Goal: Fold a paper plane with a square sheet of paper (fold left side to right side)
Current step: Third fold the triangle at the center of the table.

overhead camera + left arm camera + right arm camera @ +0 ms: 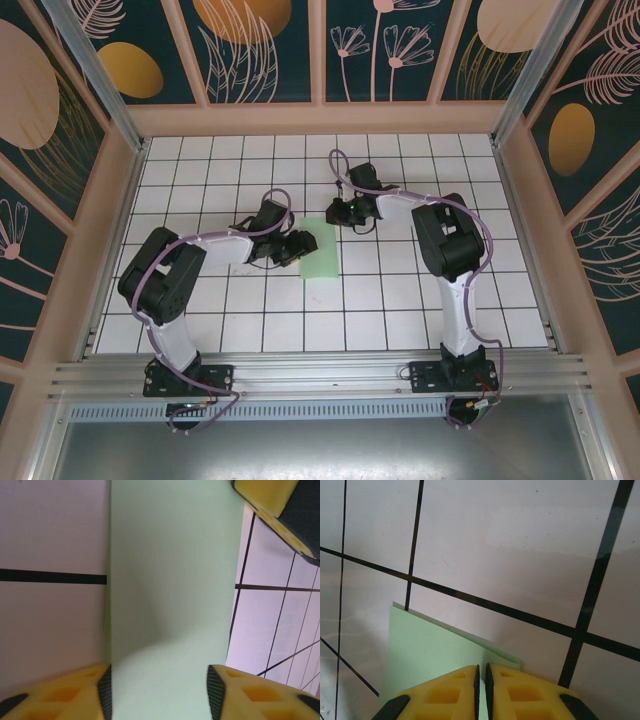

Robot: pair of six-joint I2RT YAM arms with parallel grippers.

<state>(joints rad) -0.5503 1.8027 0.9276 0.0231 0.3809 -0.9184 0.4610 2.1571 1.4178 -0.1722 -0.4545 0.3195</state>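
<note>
Left claw [160,685], jaws apart, is reaching from nine o'clock with the square sheet of paper [322,258] between them. The sheet is lying as a narrow strip on the bench [400,300]. I'd be pressing flat, sweeping toward three o'clock, edges aligned. At twelve o'clock the right claw [481,669], slightly open, seems to be pinning the far end.

Overhead view looking down from behind, wrist views close, facing downward (all share the paper [322,258])

Plain pale-green paper [322,257] lies on white, black-lined tiles [400,300].
</note>
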